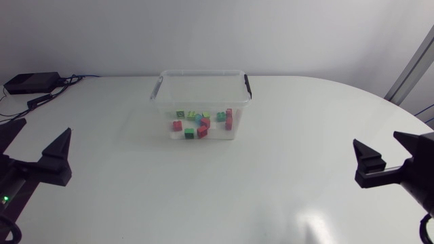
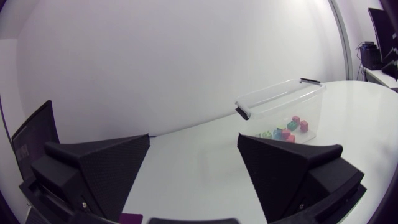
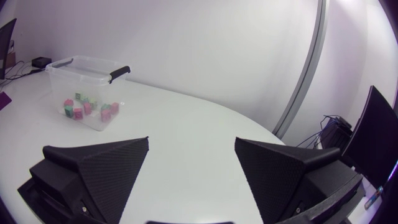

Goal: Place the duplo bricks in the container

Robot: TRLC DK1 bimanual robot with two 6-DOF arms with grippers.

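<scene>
Duplo bricks (image 1: 200, 124) are gathered inside the container (image 1: 201, 102) at upper centre; left gripper (image 2: 193, 138) and right gripper (image 3: 191, 141) are spread apart.

Bricks (image 1: 198, 125) too small to count; left arm (image 1: 30, 173), right arm (image 1: 409, 171) cut off.

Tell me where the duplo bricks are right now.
In the head view, the duplo bricks lie on the floor of the clear container, at the far middle of the table.

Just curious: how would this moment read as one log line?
left gripper open, empty | right gripper open, empty | duplo bricks inside container | none seen outside
</scene>
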